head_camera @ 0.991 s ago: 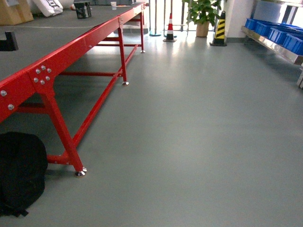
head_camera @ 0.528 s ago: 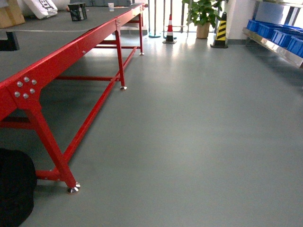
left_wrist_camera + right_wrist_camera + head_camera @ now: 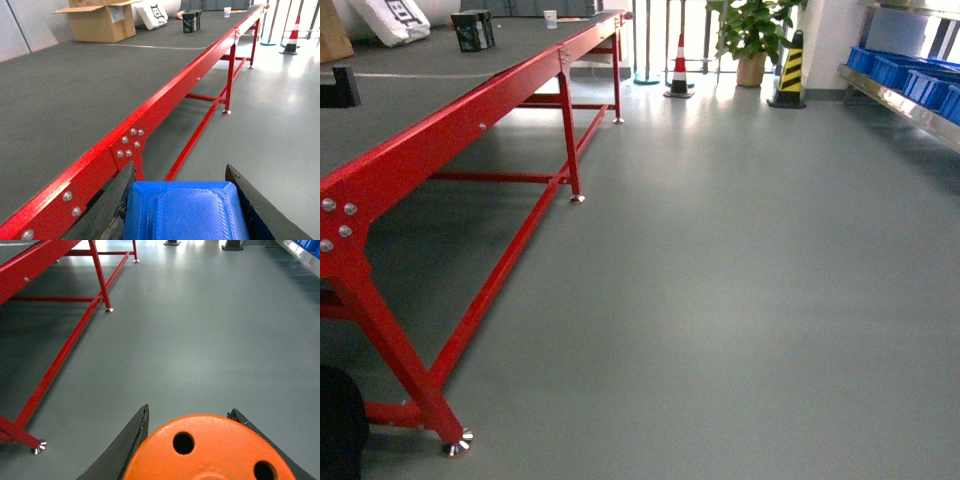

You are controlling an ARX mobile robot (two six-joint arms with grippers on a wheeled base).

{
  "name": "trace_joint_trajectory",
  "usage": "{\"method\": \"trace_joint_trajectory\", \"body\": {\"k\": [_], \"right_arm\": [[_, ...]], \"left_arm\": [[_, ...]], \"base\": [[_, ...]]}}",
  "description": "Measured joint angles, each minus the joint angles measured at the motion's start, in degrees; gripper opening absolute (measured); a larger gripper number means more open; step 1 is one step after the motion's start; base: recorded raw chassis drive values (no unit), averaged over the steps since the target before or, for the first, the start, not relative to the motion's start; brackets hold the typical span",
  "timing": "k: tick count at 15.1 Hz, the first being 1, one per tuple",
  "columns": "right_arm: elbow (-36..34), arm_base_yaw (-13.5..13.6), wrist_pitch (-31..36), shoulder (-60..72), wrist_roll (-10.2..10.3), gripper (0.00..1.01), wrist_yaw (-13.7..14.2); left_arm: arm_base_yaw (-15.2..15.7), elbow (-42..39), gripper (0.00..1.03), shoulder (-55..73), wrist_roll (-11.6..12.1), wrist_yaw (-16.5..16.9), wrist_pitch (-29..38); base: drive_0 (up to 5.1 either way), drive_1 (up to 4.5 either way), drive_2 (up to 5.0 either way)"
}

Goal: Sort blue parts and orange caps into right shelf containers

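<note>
Left gripper [image 3: 180, 200] clamps a blue part [image 3: 186, 212]; right gripper [image 3: 192, 440] pinches an orange cap [image 3: 210, 450], both cut off at the frame bottom.

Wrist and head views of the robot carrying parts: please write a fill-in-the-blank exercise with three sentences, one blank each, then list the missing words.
1. The left gripper is shut on a part whose colour is ____.
2. The right gripper holds an orange cap with round ____ in its top.
3. In the head view, the blue containers sit on the shelf at the far ____ side.

Missing words: blue; holes; right
</note>
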Motion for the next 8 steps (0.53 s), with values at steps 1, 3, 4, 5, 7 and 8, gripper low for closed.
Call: {"method": "trace_joint_trajectory", "body": {"k": [1,3,4,5,7,8], "right_arm": [[0.00,0.00,0.13,-0.04,0.00,0.42,0.00],[0.00,0.04,-0.17,0.04,0.00,0.42,-0.02],[0.00,0.00,0.31,0.02,0.00,0.42,0.00],[0.00,0.02,-0.02,0.02,0.00,0.42,-0.02],[0.00,0.02,0.09,0.02,0.00,0.42,-0.02],[0.00,0.02,0.11,0.02,0.00,0.42,-0.02]], "left_arm": [[0.00,0.00,0.41,-0.02,0.00,0.00,0.20],[0.00,0.00,0.41,0.00,0.00,-0.02,-0.04],[0.00,0.00,0.41,0.00,0.00,0.02,0.04],[0.00,0.00,0.41,0.00,0.00,0.02,-0.07],[0.00,0.00,0.41,0.00,0.00,0.00,-0.24],[0.00,0.00,0.41,0.00,0.00,0.02,0.11]], "base": [[0.0,4.14,-4.1],[-0.1,4.01,-4.1],[0.0,4.10,-4.0],[0.0,4.05,-4.1],[0.0,4.06,-4.1],[0.0,4.04,-4.1]]}}
